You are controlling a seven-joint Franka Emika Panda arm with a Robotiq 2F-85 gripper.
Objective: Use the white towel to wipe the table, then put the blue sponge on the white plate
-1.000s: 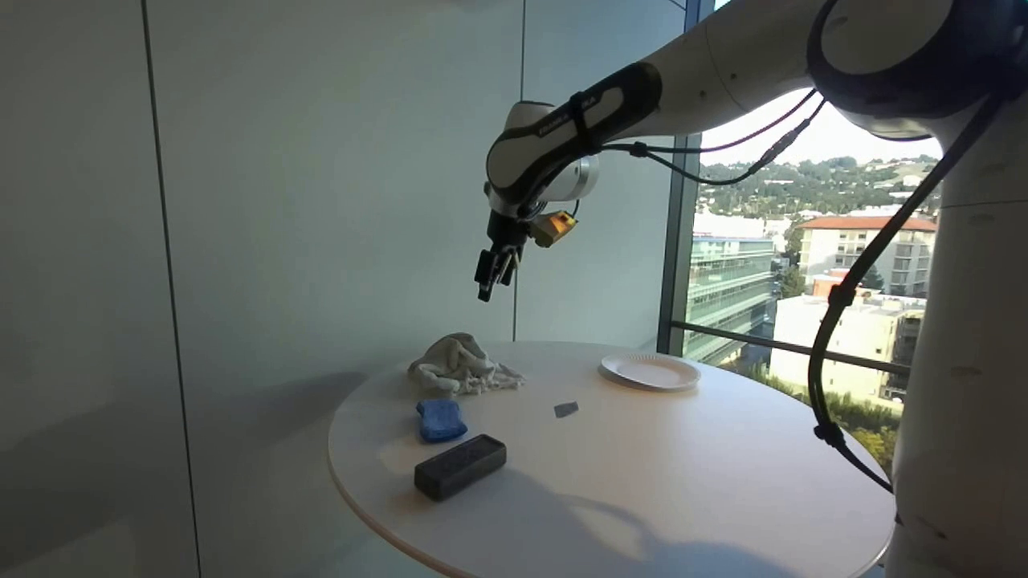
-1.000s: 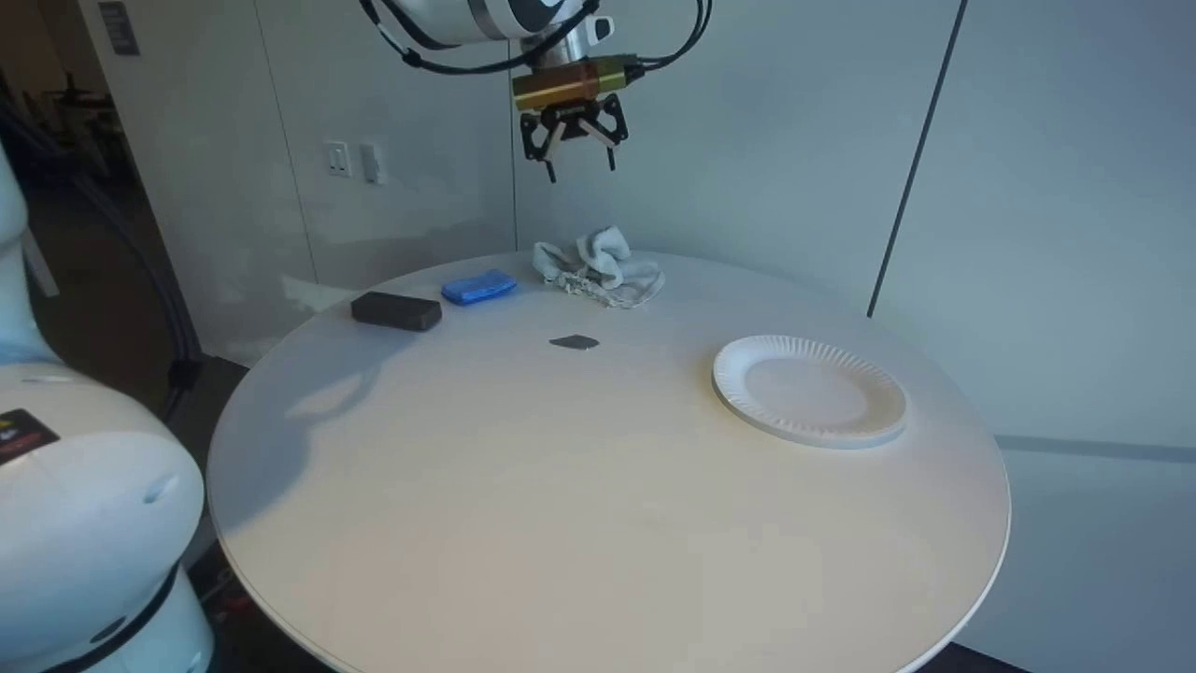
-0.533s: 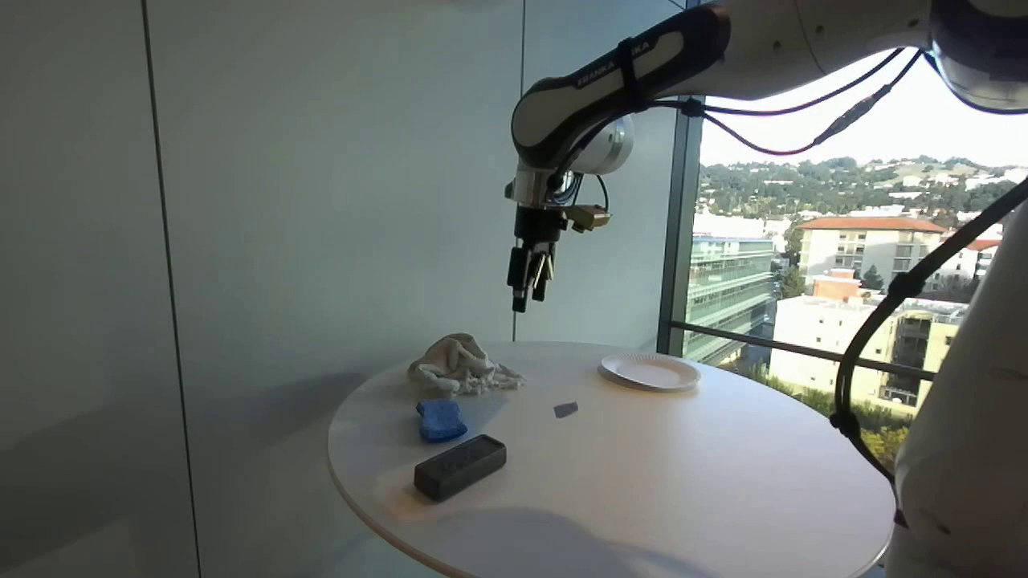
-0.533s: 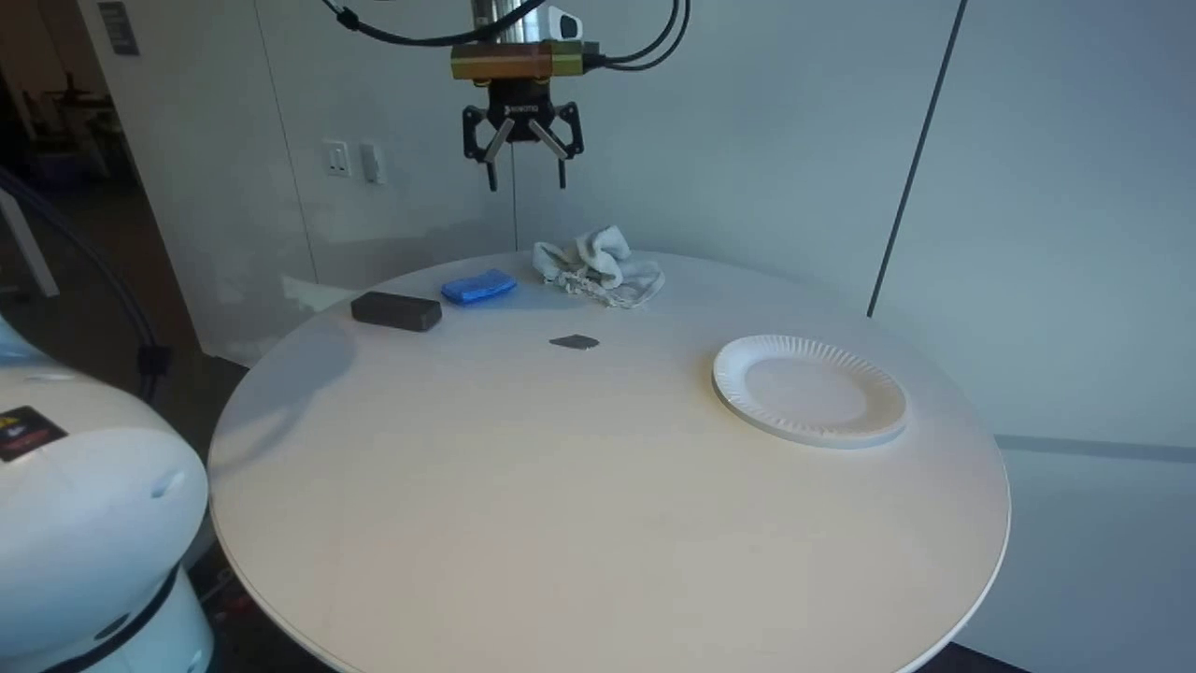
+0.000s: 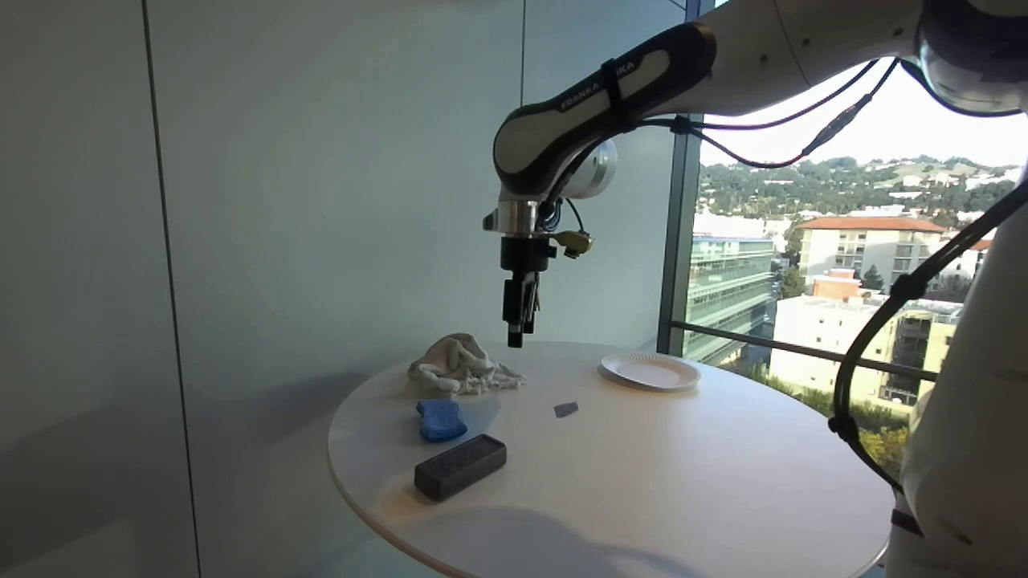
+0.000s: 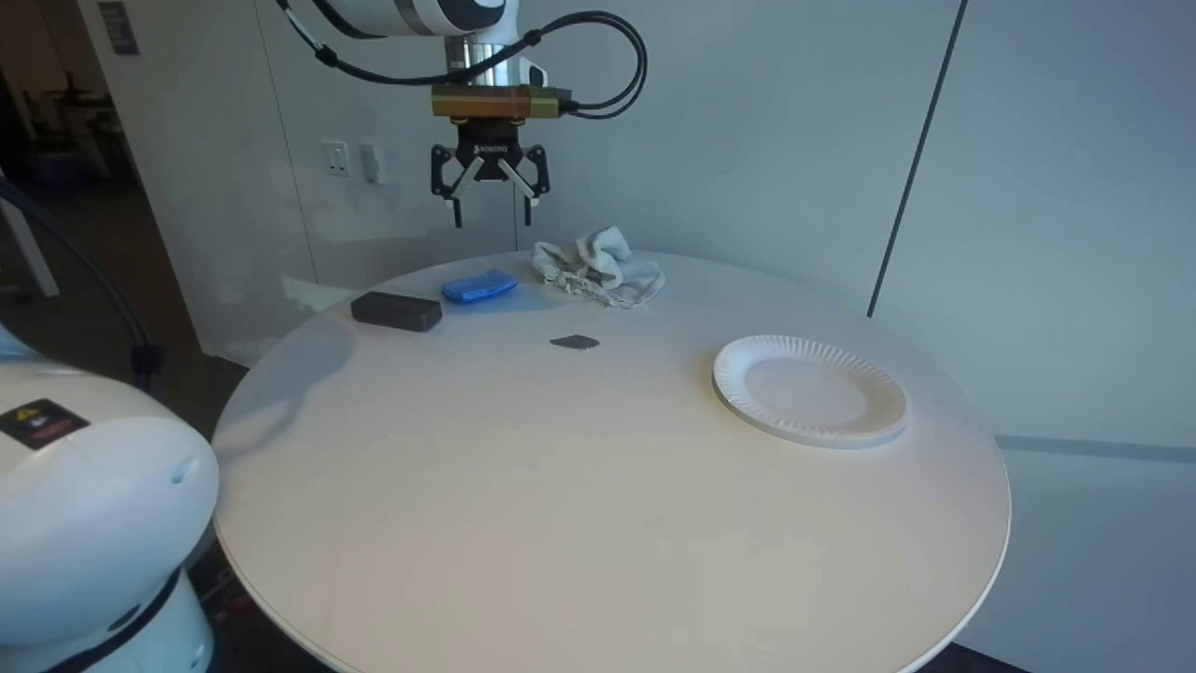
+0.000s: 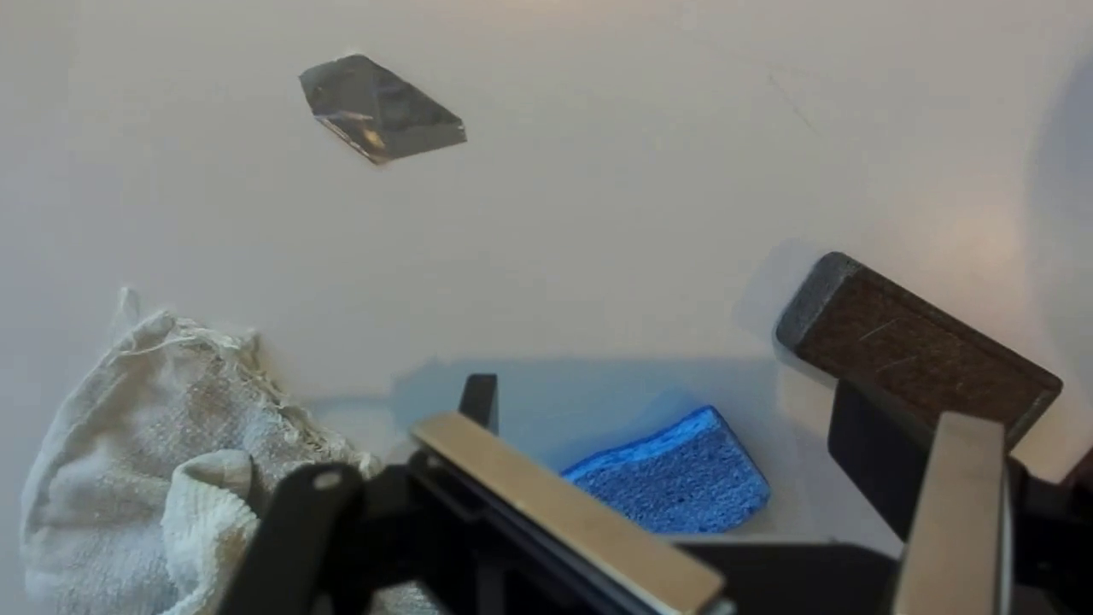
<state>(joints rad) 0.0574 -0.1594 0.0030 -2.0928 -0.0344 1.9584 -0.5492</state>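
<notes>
The tool (image 6: 493,222) hangs pointing down, raised off the tabletop (image 6: 598,523), its two fingers (image 7: 869,453) spread well apart. In the wrist view the blue sponge (image 7: 683,478) shows between those fingers, lower down, lying on the tabletop and partly hidden by the tool. Near the sponge on one side is the white towel (image 6: 607,266), heaped in loose folds with a fringed edge toward the middle of the tabletop; near it on the opposite side sits a dark block (image 5: 460,467), leaving the sponge between the two. A small grey scrap (image 7: 380,111), creased at one edge, lies further in. Past the scrap, well apart from the sponge, the white plate (image 6: 813,393) rests on the tabletop with its fluted rim uppermost. The arm (image 5: 747,64) extends overhead, black cables (image 5: 837,126) slung beneath it. A pale wall (image 5: 337,201) stands behind the towel, and in an exterior view a window (image 5: 819,265) gives onto buildings (image 5: 871,241) and a green hillside (image 5: 803,185).
</notes>
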